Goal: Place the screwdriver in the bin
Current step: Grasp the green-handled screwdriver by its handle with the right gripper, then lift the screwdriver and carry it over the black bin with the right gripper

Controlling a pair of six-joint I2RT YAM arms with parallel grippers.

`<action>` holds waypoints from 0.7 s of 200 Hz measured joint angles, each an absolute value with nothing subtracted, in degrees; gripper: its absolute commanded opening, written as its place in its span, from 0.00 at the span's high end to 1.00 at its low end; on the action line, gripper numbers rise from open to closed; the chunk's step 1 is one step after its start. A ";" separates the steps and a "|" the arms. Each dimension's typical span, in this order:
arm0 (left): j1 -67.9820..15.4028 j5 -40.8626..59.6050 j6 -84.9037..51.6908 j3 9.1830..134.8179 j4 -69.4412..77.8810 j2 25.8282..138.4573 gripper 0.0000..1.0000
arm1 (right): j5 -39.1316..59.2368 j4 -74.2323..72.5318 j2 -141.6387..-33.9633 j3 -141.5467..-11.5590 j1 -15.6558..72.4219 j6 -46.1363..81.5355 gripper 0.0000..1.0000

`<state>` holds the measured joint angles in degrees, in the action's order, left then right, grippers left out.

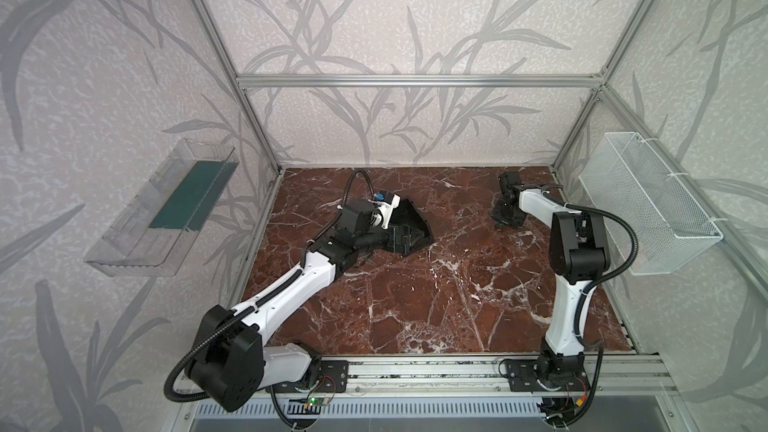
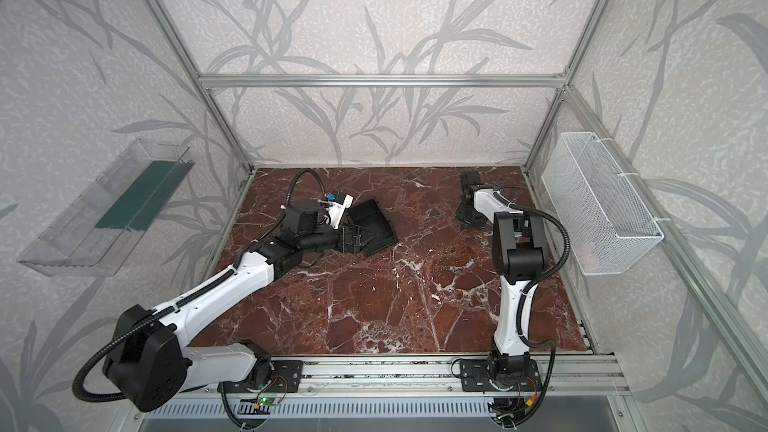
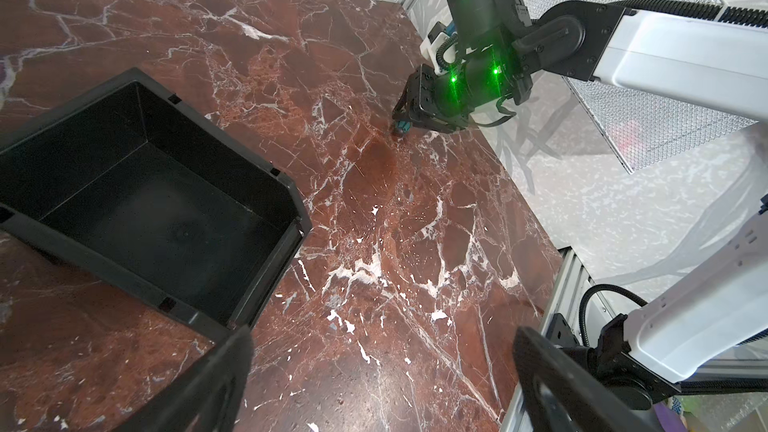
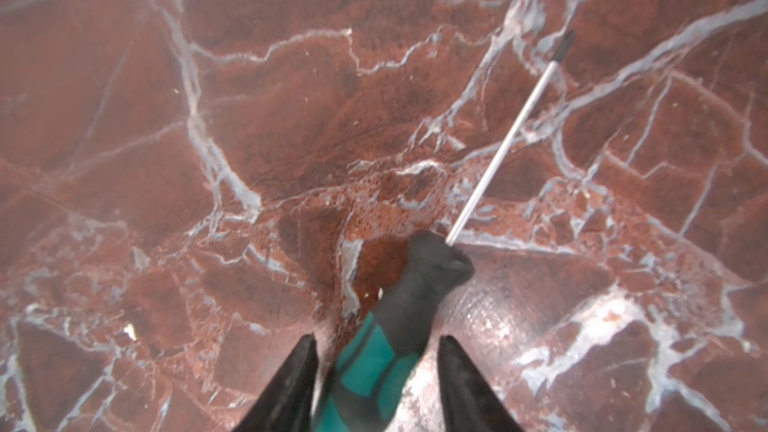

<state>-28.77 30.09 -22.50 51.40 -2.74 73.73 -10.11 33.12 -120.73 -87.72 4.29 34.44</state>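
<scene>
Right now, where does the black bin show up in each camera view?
Both top views: bin left of centre, on the far half.
Left wrist: lower left of the picture, empty.
Right wrist: not in it.
Shared landmark: the red marble tabletop, in all four.

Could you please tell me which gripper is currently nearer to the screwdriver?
Right. The right gripper straddles the screwdriver at its handle, a finger on each side; the left gripper is far off, open beside the black bin.
</scene>
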 measured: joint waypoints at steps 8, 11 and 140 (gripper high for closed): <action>-28.77 30.06 -22.48 51.40 -2.79 73.73 0.01 | -9.93 33.28 -120.99 -87.85 4.23 34.48 0.59; -28.77 30.06 -22.48 51.40 -2.81 73.73 0.01 | -9.80 33.32 -121.08 -87.94 4.21 34.50 0.59; -28.77 25.80 -21.10 52.27 -5.76 73.69 0.01 | -10.00 33.63 -119.77 -86.94 6.70 28.69 0.83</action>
<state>-28.77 25.80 -21.10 52.27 -5.76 73.69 -10.00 33.63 -119.77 -86.94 6.70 28.69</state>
